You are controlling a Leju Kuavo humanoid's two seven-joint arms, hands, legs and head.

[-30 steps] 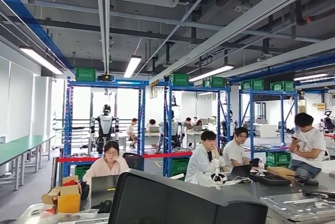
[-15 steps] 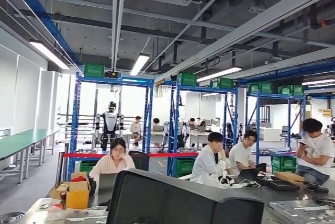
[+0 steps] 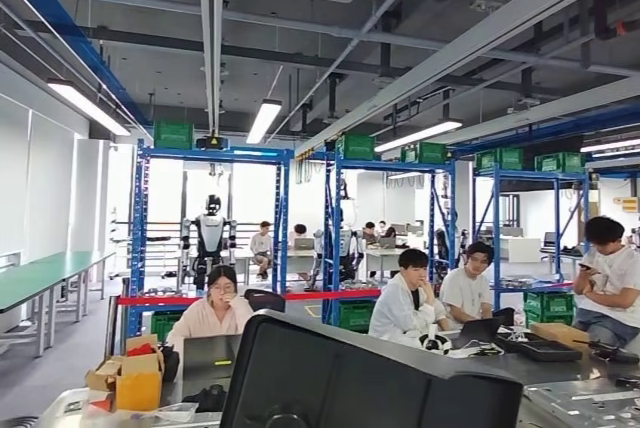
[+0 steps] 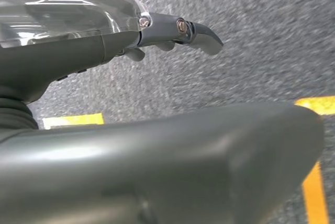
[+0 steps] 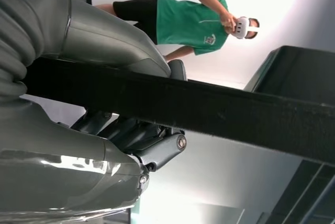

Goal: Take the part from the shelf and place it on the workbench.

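Observation:
The part is a dark, flat panel with rounded corners that rises from the bottom edge of the head view and hides what lies behind it. In the right wrist view its black edge runs across the picture, and my right hand grips it with the thumb on one side and the dark fingers curled against the other. My left hand hangs over grey carpet with its fingers stretched out and nothing in it.
Blue shelf racks with green crates stand across the hall. Several people sit at a cluttered table just beyond the panel, with a cardboard box at its left end. A green bench runs along the left. A person in a green shirt stands near. Yellow floor tape marks the carpet.
The hall in the head picture has barely shifted, so the camera has barely moved. The dark panel now sits a little higher and further right in the view.

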